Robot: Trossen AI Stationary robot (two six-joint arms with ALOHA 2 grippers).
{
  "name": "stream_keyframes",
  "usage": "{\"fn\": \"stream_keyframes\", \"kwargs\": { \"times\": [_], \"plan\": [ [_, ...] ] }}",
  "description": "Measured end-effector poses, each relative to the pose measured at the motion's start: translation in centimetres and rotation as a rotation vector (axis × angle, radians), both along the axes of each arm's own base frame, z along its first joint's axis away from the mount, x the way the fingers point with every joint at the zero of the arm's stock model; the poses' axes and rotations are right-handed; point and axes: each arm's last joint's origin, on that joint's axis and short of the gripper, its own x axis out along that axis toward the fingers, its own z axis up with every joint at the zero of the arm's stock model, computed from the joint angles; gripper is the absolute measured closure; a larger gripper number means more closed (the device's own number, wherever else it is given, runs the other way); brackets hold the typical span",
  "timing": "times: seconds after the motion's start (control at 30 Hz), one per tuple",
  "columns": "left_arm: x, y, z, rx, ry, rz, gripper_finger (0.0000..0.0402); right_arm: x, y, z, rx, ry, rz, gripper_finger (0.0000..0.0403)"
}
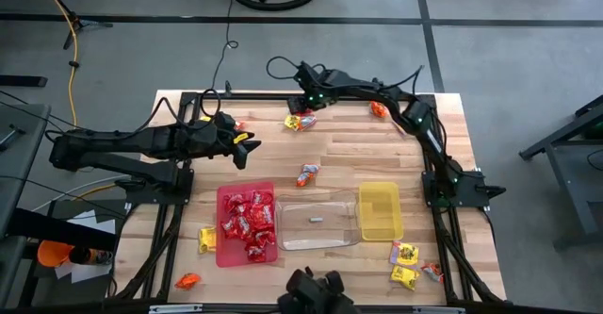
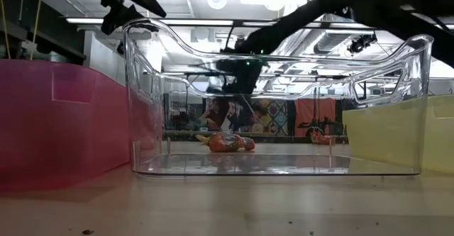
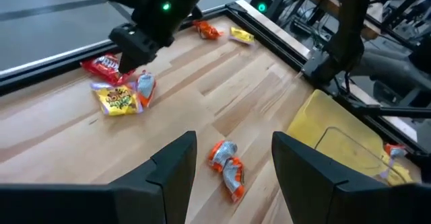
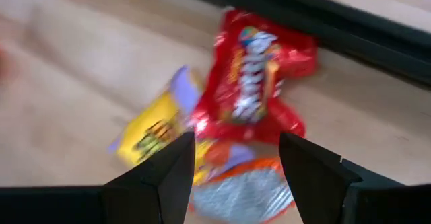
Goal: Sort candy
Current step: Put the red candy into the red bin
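A small pile of candy lies near the table's far edge: a red packet (image 4: 259,83), a yellow one (image 4: 149,135) and an orange-and-silver one (image 4: 246,187). It also shows in the high view as the pile (image 1: 300,121). My right gripper (image 1: 306,107) (image 4: 236,140) hangs open just above this pile, fingers pointing down. My left gripper (image 1: 250,144) (image 3: 232,143) is open above the table's left half, aimed at a lone orange candy (image 1: 308,174) (image 3: 227,165) lying flat on the wood. The red tray (image 1: 226,253) holds several red packets.
A clear tray (image 1: 316,239) and a yellow tray (image 1: 380,231) stand beside the red one near the near edge. Loose candy: two yellow packets (image 1: 405,257) and an orange-and-silver one at the near right. Bare wood lies at the table's middle.
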Motion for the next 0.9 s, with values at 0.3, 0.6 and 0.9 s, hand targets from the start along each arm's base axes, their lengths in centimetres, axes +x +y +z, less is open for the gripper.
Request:
{"fn": "stream_keyframes", "kwargs": {
  "times": [0.3, 0.6, 0.9],
  "plan": [
    [0.0, 0.0, 0.0, -0.017, -0.009, 0.009, 0.0220, -0.2, -1.3, -1.8, -0.018, 0.028, -0.065, 0.0192],
    [0.0, 0.0, 0.1, -0.016, -0.015, 0.010, 0.0220, -0.3, -1.4, -1.8, -0.024, 0.020, 0.023, 0.0344],
    [-2.2, -0.1, 3.1, 0.074, -0.133, -0.003, 0.0220, -1.6, -0.4, 4.3, -0.118, -0.029, 0.205, 0.0399]
  ]
}}
